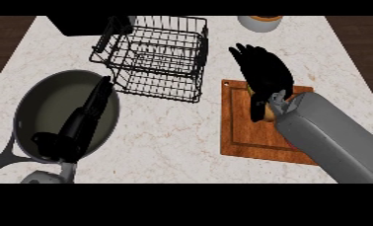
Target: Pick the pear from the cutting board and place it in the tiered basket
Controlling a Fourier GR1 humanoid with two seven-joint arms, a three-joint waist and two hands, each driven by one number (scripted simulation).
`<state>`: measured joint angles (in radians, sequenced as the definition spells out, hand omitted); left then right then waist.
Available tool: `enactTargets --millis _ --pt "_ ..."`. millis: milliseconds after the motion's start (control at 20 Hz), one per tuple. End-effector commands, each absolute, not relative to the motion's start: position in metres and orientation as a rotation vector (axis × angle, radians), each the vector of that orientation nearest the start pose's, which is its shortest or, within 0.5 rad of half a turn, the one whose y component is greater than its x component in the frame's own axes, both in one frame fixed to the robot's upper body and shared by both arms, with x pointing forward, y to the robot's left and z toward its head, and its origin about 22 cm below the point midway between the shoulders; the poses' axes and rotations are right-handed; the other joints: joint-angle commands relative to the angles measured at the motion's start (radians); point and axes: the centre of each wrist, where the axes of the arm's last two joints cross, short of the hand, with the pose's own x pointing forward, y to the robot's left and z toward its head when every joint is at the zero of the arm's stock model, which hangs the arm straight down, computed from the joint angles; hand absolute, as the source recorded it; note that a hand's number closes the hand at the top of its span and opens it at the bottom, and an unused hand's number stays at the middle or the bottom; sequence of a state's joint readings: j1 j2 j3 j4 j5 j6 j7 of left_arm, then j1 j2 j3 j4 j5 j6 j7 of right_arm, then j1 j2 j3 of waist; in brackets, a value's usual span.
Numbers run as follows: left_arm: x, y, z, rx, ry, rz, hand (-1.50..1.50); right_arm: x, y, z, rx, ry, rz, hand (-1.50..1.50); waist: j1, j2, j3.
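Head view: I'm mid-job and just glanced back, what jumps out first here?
The right hand stands out first, lying over the wooden cutting board at right and covering most of the pear. Next is the black wire tiered basket at top centre, left of the board. At lower left, the left hand shows over a grey pan.

On your countertop (175, 136), the pan (44, 106) lies left, the basket (157, 57) behind centre, the board (251, 131) right, a cup (260, 22) behind it.
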<state>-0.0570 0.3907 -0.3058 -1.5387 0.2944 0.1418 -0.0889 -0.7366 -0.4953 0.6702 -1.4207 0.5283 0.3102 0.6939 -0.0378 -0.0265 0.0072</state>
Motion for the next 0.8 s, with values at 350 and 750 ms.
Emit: enactTargets --millis 350,750 --pt "0.241 0.227 -0.016 -0.064 -1.536 -0.22 0.0 0.278 -0.123 0.142 -1.067 -0.979 1.347 -1.5 0.025 0.023 -0.008" --pt "0.26 0.235 -0.002 -0.07 -1.531 -0.21 0.0 0.294 -0.14 0.104 -1.171 -0.765 1.325 -1.5 0.032 0.028 -0.007"
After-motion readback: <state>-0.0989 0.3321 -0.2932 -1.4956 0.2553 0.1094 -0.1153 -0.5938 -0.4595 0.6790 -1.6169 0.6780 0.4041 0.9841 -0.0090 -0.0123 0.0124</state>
